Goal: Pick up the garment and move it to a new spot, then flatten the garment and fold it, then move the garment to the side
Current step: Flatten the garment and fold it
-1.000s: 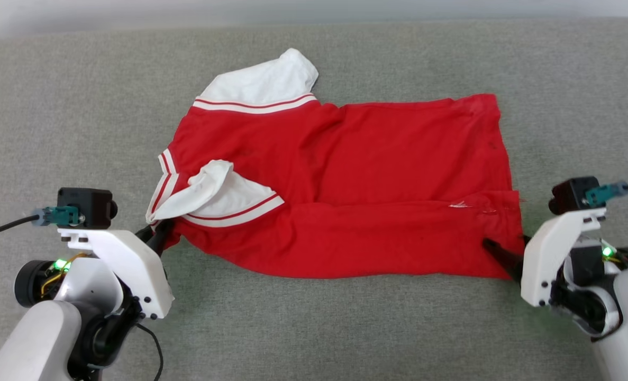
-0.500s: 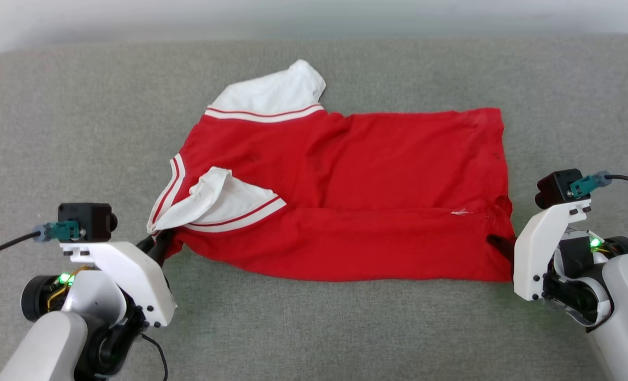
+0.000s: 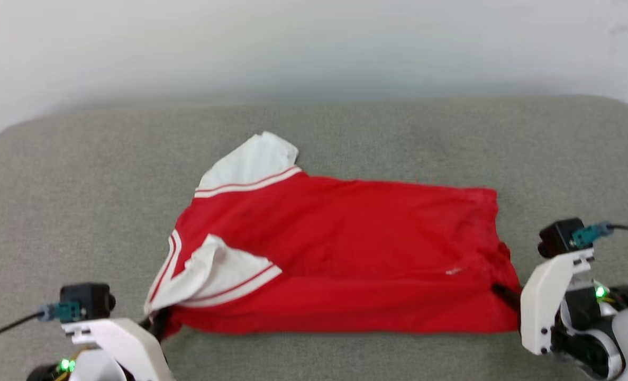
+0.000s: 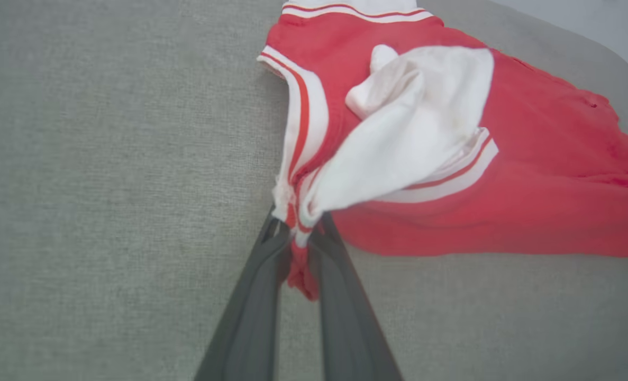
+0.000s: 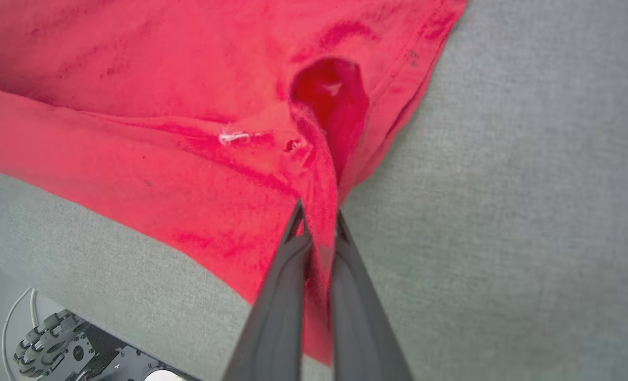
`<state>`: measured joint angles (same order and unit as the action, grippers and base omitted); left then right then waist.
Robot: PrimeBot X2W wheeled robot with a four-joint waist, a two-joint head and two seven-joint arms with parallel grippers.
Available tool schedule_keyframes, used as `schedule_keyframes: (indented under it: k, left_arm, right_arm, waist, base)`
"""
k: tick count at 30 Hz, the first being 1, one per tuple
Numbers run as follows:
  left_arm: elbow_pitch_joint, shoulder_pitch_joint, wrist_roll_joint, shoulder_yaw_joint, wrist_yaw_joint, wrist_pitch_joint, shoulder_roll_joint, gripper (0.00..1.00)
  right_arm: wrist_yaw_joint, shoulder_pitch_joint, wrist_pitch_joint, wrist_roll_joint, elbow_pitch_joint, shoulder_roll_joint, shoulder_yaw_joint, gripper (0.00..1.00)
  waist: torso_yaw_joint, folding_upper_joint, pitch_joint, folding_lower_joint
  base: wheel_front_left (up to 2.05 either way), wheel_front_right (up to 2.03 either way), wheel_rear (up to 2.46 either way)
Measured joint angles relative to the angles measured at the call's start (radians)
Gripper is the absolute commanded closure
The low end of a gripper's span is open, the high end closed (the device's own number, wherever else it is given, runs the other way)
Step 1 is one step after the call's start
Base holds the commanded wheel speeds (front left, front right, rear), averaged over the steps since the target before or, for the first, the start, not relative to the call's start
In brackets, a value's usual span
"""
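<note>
Bright, even, soft light; faint shadows; head view slightly blurred.

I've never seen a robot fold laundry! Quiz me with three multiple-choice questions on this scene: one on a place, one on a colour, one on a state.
1. Where does the left hand grip the red shirt?
A) its white-trimmed end
B) its plain red end
C) its middle

2. What colour is the surface under the shirt?
A) blue
B) grey
C) brown

3. The right hand is:
A) open above the shirt
B) shut on the shirt's edge
C) open on the surface

Answers:
1 A, white striped trim is bunched in its grip.
2 B, grey cloth lies all around the shirt.
3 B, red fabric is pinched in its grip.
</note>
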<state>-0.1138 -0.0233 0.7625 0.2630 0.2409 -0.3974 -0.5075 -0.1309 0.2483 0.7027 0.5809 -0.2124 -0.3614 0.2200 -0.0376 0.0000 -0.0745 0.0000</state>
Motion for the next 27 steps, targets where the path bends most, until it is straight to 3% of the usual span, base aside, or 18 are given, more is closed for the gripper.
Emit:
schedule_keyframes:
  k: [5,6,7,8,12,13,15,16,27]
  left_arm:
    - [0.020,-0.060,0.035,0.022,0.002,-0.024,0.019,1.00]
    - [0.030,-0.059,0.036,0.023,-0.003,-0.016,0.025,1.00]
    - [0.045,-0.055,0.039,0.026,-0.008,-0.012,0.032,0.71]
    - [0.060,-0.050,0.039,0.029,-0.012,-0.002,0.042,0.00]
    - [0.102,-0.021,0.026,0.036,-0.024,0.033,0.059,0.00]
    - [0.116,-0.002,0.012,0.025,-0.026,0.081,0.071,0.00]
    - [0.123,0.007,0.002,0.023,-0.027,0.101,0.072,0.00]
    - [0.133,0.017,-0.014,0.013,-0.030,0.147,0.073,0.00]
    - [0.148,0.163,-0.093,-0.027,-0.045,0.314,0.070,0.00]
  right_arm:
    - [0.000,-0.087,0.020,-0.010,0.016,0.021,-0.037,1.00]
    - [0.000,-0.095,0.016,-0.010,0.012,0.027,-0.042,0.60]
    - [0.000,-0.101,0.005,-0.010,0.009,0.034,-0.043,0.00]
    - [0.000,-0.107,-0.017,-0.012,0.007,0.039,-0.043,0.00]
    - [0.000,-0.111,-0.104,-0.031,-0.001,0.044,-0.044,0.00]
    - [0.000,-0.116,-0.196,-0.042,0.005,0.046,-0.049,0.00]
    - [0.000,-0.117,-0.237,-0.055,0.009,0.046,-0.049,0.00]
    - [0.000,-0.119,-0.333,-0.068,0.019,0.048,-0.061,0.00]
    - [0.000,-0.122,-0.639,-0.209,0.108,0.101,-0.146,0.00]
  waist:
    - [-0.007,0.0000,0.017,0.0000]
    - [-0.008,0.0000,0.015,0.0000]
    - [-0.009,0.0000,0.012,0.0000]
    - [-0.009,0.0000,0.009,0.0000]
    - [-0.012,0.0000,0.007,0.0000]
    - [-0.016,0.0000,0.008,0.0000]
    - [-0.020,0.0000,0.010,0.0000]
    - [-0.027,0.0000,0.016,0.0000]
    - [-0.085,0.0000,0.012,0.0000]
  base:
    - [0.00,0.00,0.00]
    - [0.00,0.00,0.00]
    - [0.00,0.00,0.00]
    - [0.00,0.00,0.00]
    - [0.00,0.00,0.00]
    - [0.00,0.00,0.00]
    - [0.00,0.00,0.00]
    - [0.00,0.00,0.00]
    - [0.00,0.00,0.00]
